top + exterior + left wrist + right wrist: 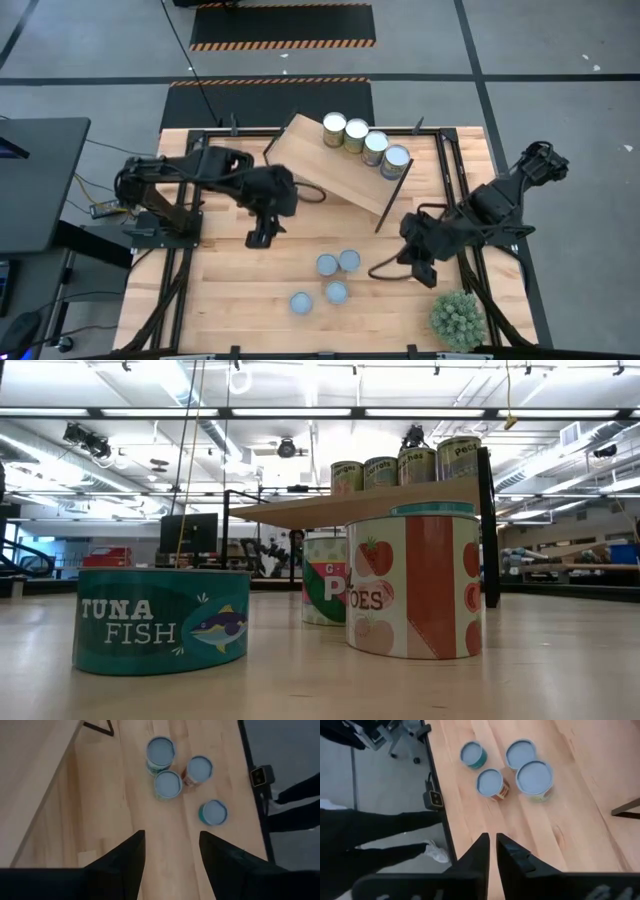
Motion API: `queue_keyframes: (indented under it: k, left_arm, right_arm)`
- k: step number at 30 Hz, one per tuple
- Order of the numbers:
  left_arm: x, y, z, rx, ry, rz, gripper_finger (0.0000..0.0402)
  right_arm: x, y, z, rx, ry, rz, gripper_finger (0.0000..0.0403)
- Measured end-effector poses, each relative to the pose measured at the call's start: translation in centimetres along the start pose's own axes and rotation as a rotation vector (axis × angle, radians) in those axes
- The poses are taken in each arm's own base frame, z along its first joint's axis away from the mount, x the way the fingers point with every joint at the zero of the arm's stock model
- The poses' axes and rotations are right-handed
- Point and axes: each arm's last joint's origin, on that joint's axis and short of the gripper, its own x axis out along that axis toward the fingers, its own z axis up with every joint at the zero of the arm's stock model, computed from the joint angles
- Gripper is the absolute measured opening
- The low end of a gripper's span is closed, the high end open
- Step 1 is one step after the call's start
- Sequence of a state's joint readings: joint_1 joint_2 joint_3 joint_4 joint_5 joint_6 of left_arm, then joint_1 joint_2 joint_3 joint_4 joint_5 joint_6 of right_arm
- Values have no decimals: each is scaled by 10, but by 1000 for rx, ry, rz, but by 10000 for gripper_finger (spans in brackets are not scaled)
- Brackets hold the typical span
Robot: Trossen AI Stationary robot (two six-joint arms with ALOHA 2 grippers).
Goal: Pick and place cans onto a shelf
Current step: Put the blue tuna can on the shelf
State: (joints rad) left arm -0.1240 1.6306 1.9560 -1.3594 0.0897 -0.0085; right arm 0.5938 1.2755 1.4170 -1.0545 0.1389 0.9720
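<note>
Left gripper (170,852) parted, empty — right gripper (492,851) seemingly almost closed, gripping nothing.

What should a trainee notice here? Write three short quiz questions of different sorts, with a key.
1. How many cans stand on the shelf, and how many on the table?
2. True or false: the left gripper is holding a can.
3. Which thing stands nearest the right gripper? A) the row of cans on the shelf B) the potted plant C) the group of cans on the table

Key
1. Four on the shelf, four on the table.
2. False: its fingers stand apart with nothing between them.
3. B.
</note>
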Motion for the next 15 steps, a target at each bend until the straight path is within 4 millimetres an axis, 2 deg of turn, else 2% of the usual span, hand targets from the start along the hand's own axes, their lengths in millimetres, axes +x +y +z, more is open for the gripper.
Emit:
queue_keyframes:
  k: [8,15]
  left_arm:
    - [11,-25,6,72,-28,93,192]
    - [25,-47,12,121,-42,78,192]
  right_arm:
    - [-1,10,-15,19,-72,-42,68]
    - [27,22,-21,-25,-41,-99,104]
